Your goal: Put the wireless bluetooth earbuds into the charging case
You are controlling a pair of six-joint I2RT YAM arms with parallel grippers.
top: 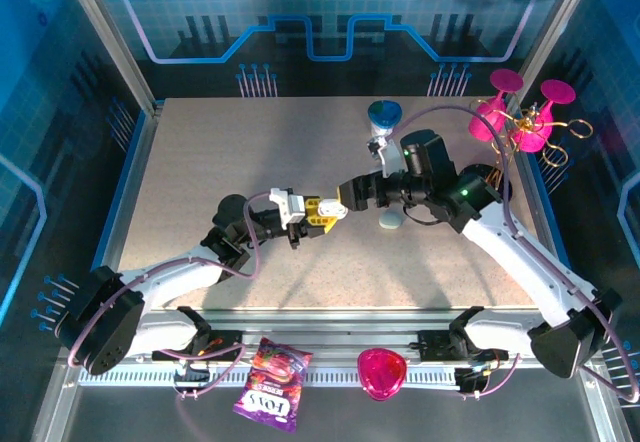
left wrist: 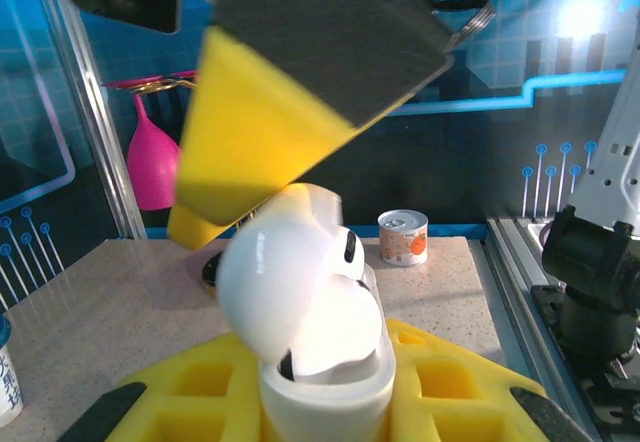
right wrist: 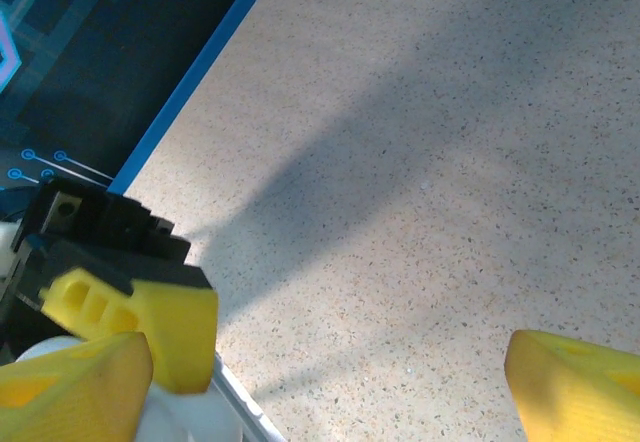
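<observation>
**Earbud seating: case held in the left gripper**

Charging case (left wrist: 325,392) clamped by its lower shell in left gripper (top: 303,214), jaws closed on it, mouth up. Lid (left wrist: 272,282) hinged open and tipped toward the wrist camera. One earbud (left wrist: 346,254) at the case mouth just behind the lid, dark mesh spot showing. Fully seated or standing proud: cannot tell.

Right gripper (right wrist: 320,392) spread wide, nothing between the fingers. One yellow finger (left wrist: 262,152) directly over the case. Touching the lid or just clear of it: cannot tell.

Step in hand, as judged: pressing the bud home, then shutting the lid.

To do it well:
- Hold the left clamp on the lower shell only, clear of the hinge.
- Bring the flat of the right finger down along the case's own axis, not across it, since glossy plastic is likely to slide sideways.
- Press lightly and check the bud sits flush before touching the lid.
- Avoid closing the lid on a bud that stands proud, for risk of popping it out or twisting the case in the grip.

Pose, from above: left arm stretched low from its base toward the case, wrist turned to present the case mouth. Right arm folded at the elbow to the right of the case, wrist pointing left at it, fingertips meeting the case from the opposite side.
</observation>
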